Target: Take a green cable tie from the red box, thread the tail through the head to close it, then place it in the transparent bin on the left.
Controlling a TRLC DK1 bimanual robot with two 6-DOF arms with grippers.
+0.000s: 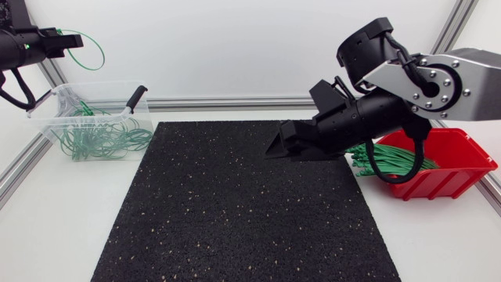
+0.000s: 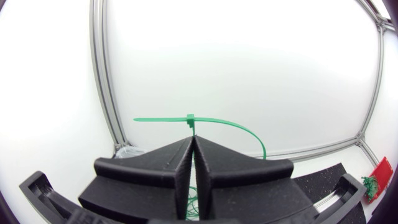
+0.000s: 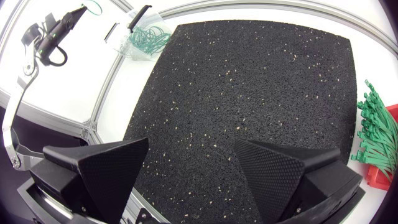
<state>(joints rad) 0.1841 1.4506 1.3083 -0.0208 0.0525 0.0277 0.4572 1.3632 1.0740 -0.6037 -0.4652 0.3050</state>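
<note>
Left gripper (image 2: 191, 142): fingers pressed together, pinching the green cable tie (image 2: 190, 118) on the band just under its head.

Tie: already closed. The head sits just past my fingertips. The free tail points out level to one side. The loop bows out to the other side and curls back down behind the finger. The band is thin and the loop is wide and loose; I judge it springy.

Key relation: the transparent bin (image 1: 55, 113) lies below the tie and a little toward the mat (image 1: 235, 211), not straight under it. It already holds a tangle of looped ties (image 1: 102, 137). My left arm is by far the nearer one. The drop probably needs a short carry over the rim before release.

Right gripper (image 3: 191, 146): fingers spread, holding nothing, well above the mat and well apart from the bin.

Red box (image 1: 462, 157): beside the right arm, with straight ties (image 1: 391, 160) spilling over its edge.
</note>
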